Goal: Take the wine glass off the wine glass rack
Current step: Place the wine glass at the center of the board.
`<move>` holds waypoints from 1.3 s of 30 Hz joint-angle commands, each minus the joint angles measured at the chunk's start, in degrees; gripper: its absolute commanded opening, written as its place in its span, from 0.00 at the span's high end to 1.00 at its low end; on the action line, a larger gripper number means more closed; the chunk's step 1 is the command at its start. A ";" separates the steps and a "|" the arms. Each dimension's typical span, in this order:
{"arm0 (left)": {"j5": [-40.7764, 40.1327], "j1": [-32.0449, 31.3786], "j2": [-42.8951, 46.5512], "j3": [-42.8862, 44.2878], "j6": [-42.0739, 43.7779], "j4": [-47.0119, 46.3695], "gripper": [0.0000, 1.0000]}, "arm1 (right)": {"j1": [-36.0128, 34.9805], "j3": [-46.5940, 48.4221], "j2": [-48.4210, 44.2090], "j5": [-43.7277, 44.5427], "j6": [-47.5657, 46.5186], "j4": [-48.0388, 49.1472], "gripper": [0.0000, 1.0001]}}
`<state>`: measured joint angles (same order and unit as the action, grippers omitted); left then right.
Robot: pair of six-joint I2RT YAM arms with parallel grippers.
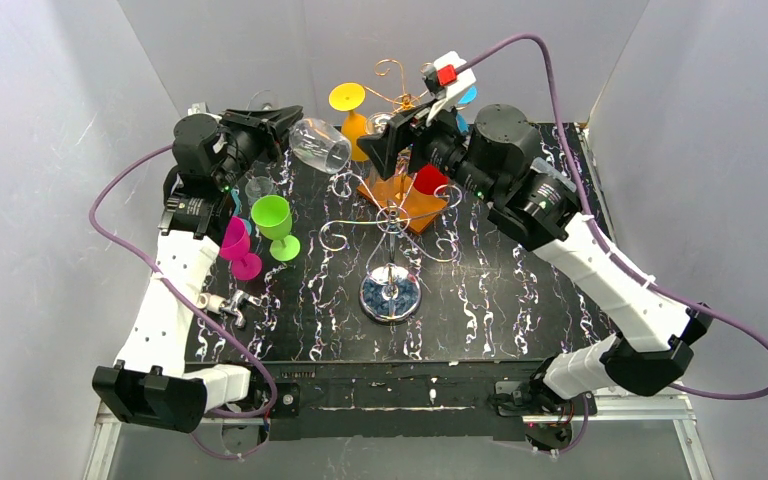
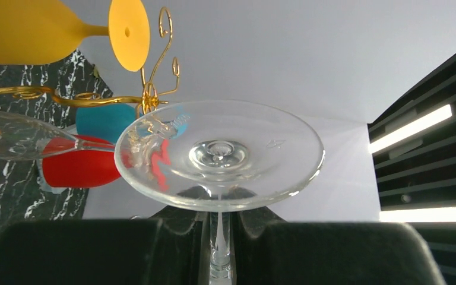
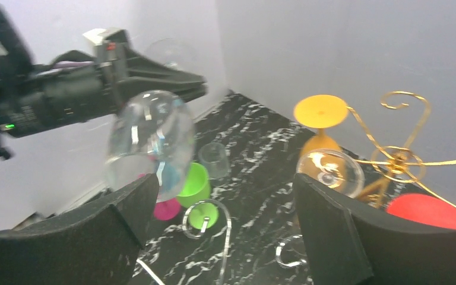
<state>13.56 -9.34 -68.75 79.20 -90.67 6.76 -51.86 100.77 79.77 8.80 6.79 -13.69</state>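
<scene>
Clear glass is the thing to watch from above: the wine glass (image 1: 320, 145) hangs tilted to the left of the wine glass rack (image 1: 390, 228), apart from its scroll arms, its stem pinched in the closed left gripper (image 1: 285, 120). The right gripper (image 1: 385, 140) hovers in front of the rack's upper part with jaws spread, holding nothing. The glass looks already off its hook, so I judge the step in hand to be passing it to the right gripper. It is best held steady for the right gripper to take, since a green glass (image 1: 275, 220) stands on the table left of the rack, possibly under it. From the left wrist, the wine glass (image 2: 219, 154) shows its round foot, and the thin stem runs down between the closed fingers (image 2: 95, 255) (a narrow hold, so slow wrist turns should keep it from swivelling). The rack's gold curls lie behind and left of the foot. From the right wrist, the wide-set fingers (image 3: 95, 237) frame the wine glass (image 3: 151, 142) well left of the rack (image 3: 404, 157), where a second clear glass (image 3: 329, 172) sits close beside the gold wire. That arm would do well to keep clear of it.
</scene>
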 commanded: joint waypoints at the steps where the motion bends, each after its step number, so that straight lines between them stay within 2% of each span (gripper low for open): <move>1: -1.78 0.12 0.54 0.72 -5.57 -5.43 1.00 | 1.37 3.16 0.34 -11.90 2.59 3.75 0.11; 9: -2.14 0.03 -1.04 0.96 -8.40 -8.82 1.00 | 1.58 4.83 3.51 -13.86 4.84 4.44 0.25; 18: -1.11 -0.24 -0.50 -0.49 -9.40 -9.26 1.00 | 1.53 7.89 8.51 -13.03 8.74 6.36 0.35; 27: -1.02 -1.04 0.36 -2.04 -9.91 -9.31 1.00 | 1.54 5.26 9.41 -10.63 12.21 11.19 0.47; 35: -1.66 -3.29 -0.69 -2.17 -11.32 -10.63 1.00 | 1.49 4.82 11.82 -9.83 13.87 11.55 0.50; 39: -1.04 -3.65 -0.95 -1.69 -10.51 -10.90 1.00 | 1.49 6.27 13.16 -9.19 14.13 9.74 0.56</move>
<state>10.59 -11.75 -70.74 76.44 -102.04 -1.15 -50.59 105.14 91.39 -1.69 19.88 -5.82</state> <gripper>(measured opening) 0.088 0.469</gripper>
